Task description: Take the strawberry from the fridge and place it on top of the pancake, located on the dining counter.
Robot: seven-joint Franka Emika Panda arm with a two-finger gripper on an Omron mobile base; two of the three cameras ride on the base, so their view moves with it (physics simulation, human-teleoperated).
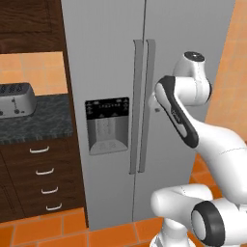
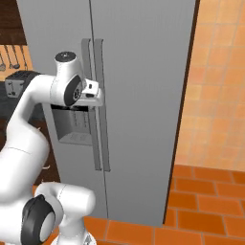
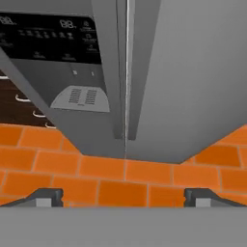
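With fingers [image 3: 46, 197] spread open just before the shut fridge [image 1: 111, 58], they could slip past its door handles [image 1: 143, 106] if misaligned.

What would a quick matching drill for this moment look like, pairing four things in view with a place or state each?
Things:
1. fridge
2. toaster
3. tool
4. water-dispenser panel

Places or states:
A. open, holding nothing, near the door handles
B. both doors shut
C. on the dark counter left of the fridge
D. set in the left door

Pairs: 1-B, 2-C, 3-A, 4-D
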